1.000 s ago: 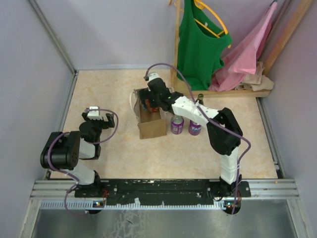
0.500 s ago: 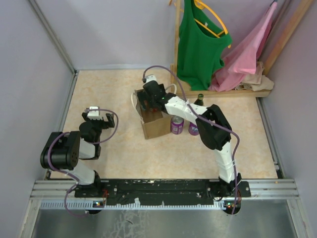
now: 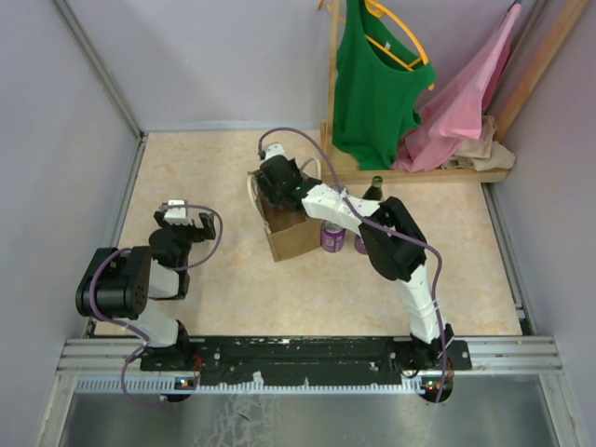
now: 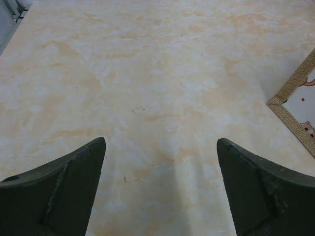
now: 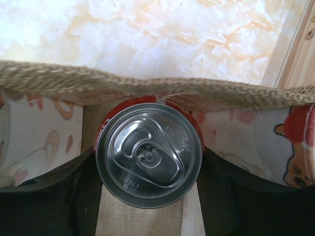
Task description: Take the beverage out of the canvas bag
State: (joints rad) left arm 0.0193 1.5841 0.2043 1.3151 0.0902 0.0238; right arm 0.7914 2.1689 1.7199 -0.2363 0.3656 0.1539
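Note:
The canvas bag (image 3: 291, 238) stands mid-table, tan with white handles. My right gripper (image 3: 277, 190) reaches down into its open top. In the right wrist view the gripper (image 5: 149, 169) has its fingers pressed on both sides of a red beverage can (image 5: 149, 157) with a silver lid, just inside the bag's burlap rim (image 5: 74, 81). My left gripper (image 3: 182, 216) sits near the left side, open and empty above bare table (image 4: 161, 162). A corner of the bag (image 4: 295, 110) shows at the right edge of the left wrist view.
Two purple cans (image 3: 332, 235) (image 3: 364, 242) stand right of the bag, a dark bottle (image 3: 377, 186) behind them. A wooden rack with a green top (image 3: 377, 84) and pink cloth (image 3: 466, 93) fills the back right. Grey walls enclose the table.
My right gripper has moved down into the bag's top. The bag has shifted slightly. The left arm has not moved.

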